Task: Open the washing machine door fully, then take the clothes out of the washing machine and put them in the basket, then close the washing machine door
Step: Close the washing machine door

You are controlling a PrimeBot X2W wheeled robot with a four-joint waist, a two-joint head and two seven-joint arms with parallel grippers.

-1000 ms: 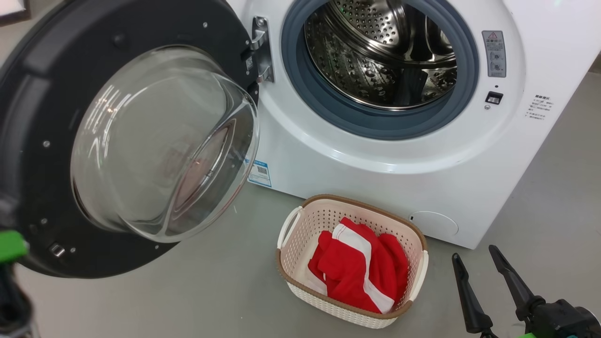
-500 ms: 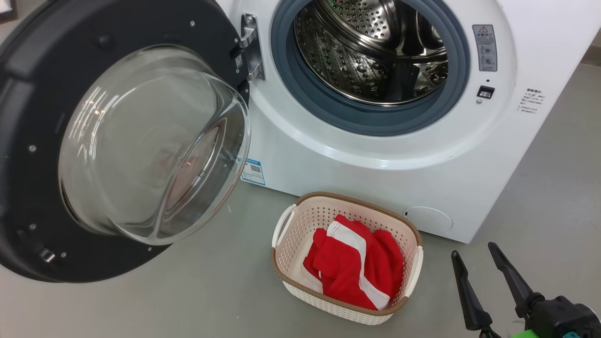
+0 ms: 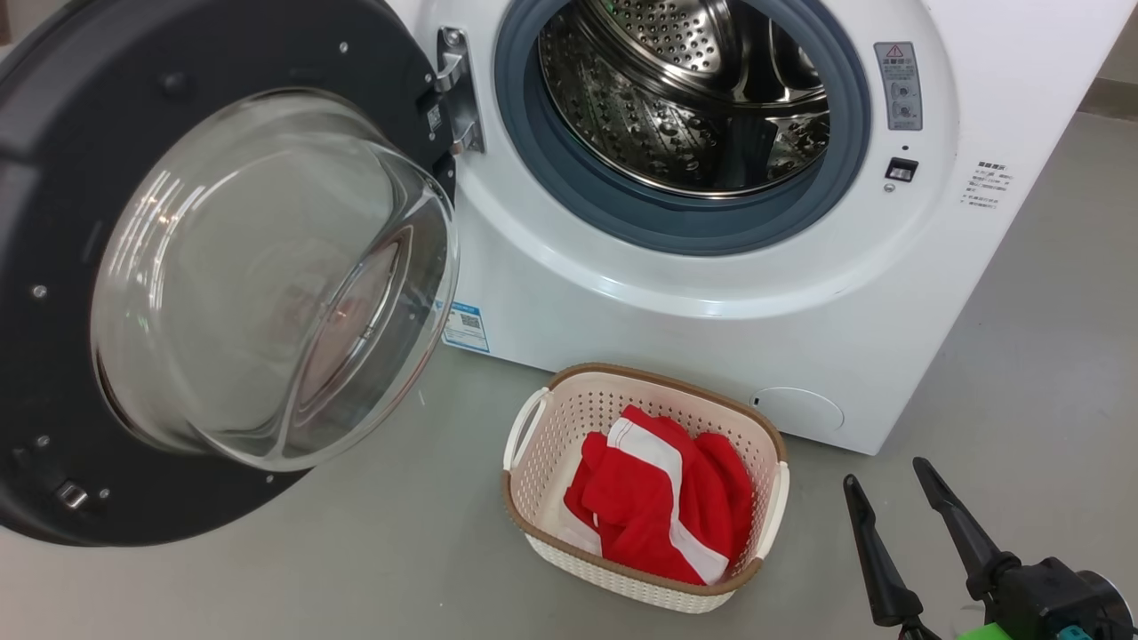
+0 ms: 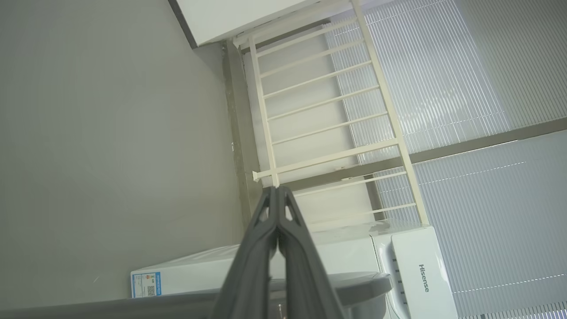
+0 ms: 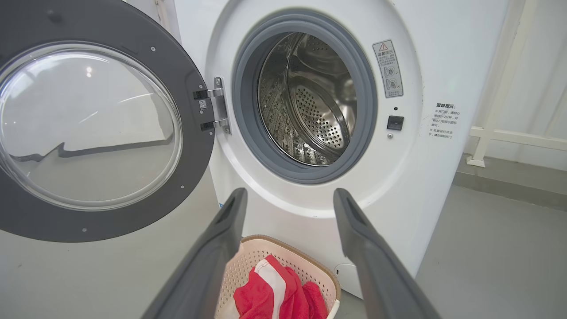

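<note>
The washing machine (image 3: 622, 311) stood with the washing machine door (image 3: 53, 222) swung wide open on the robot's left. Just before it sat the basket (image 3: 513, 508) (the clothes (image 3: 640, 507) heaped inside). The right gripper (image 3: 885, 471) hung nearby, fingers spread, empty; the left gripper (image 4: 277, 190) was pinched together, empty.

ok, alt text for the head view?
Bright red white-striped clothes lie in a small cream perforated plastic basket before a white front-loading washing machine, its round black-rimmed glass door swung open. Open right gripper at lower right.
</note>
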